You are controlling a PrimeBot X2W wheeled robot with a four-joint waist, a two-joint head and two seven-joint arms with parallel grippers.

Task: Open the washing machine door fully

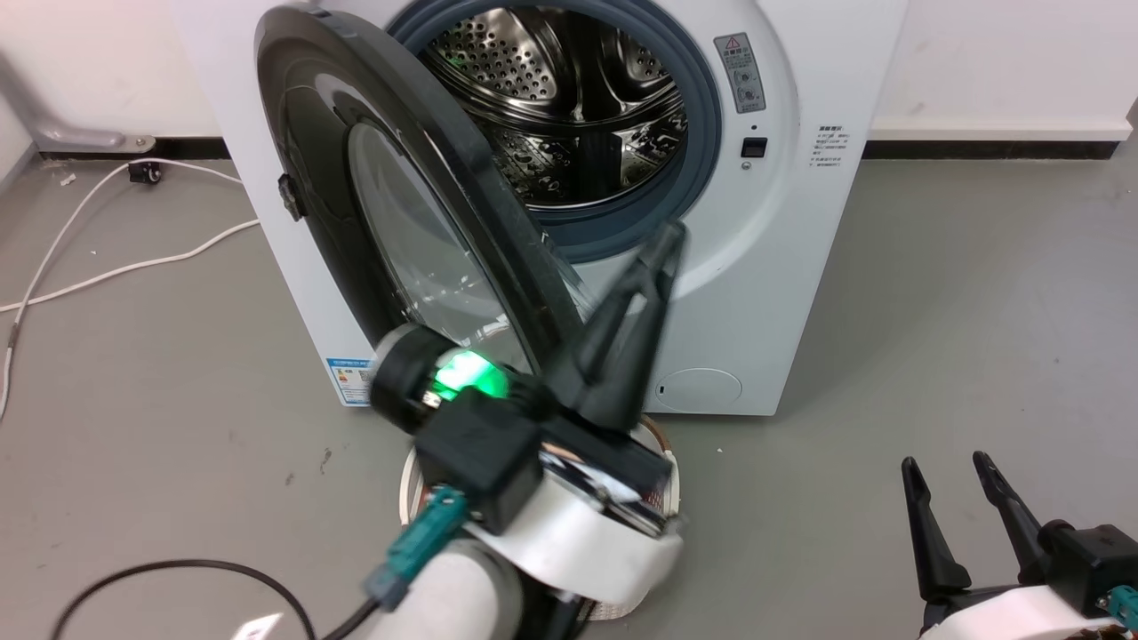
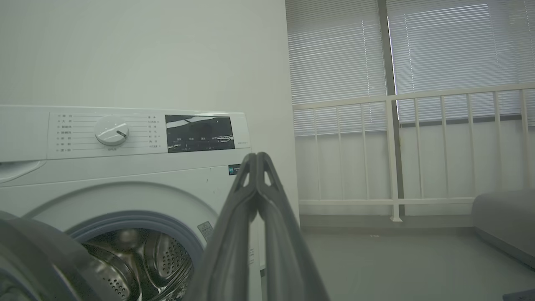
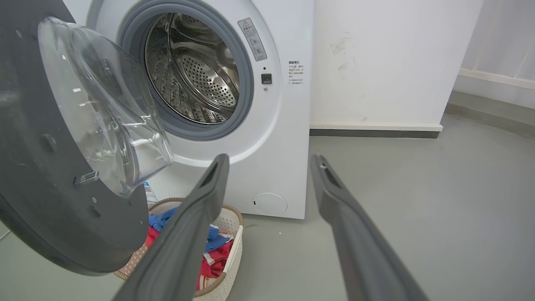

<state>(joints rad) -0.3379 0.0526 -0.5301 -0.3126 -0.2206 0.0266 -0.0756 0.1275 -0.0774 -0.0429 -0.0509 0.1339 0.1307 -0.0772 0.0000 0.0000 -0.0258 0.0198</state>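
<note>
The washing machine door (image 1: 311,151) stands part-way open, swung out from the front of the washing machine (image 1: 782,267) on a hinge at the robot's left. It lies just to the left of the left hand (image 1: 667,240), with its clear glass bowl facing that hand. The left hand is clenched, its two fingers pressed together and holding nothing, as the left wrist view (image 2: 256,159) shows plainly. They reach up along the door's inner side, with the steel drum (image 1: 569,107) beyond their tips. They are blurred in the head view, so I cannot tell whether they touch the rim.

The step in hand looks like a push from the inside to carry the door the rest of its swing. To do it well, the side of the clenched fingers should bear on the black rim near the free edge, far from the hinge, not on the bulging glass. The push should curve leftward with the door's arc, so the fingers neither slip off nor jam. A laundry basket (image 3: 228,234) of clothes (image 3: 209,255) sits on the floor under that wrist, so the forearm should stay high.

The right hand (image 1: 945,462) is released, fingers spread, low and well to the right, clear of the door's path.
</note>
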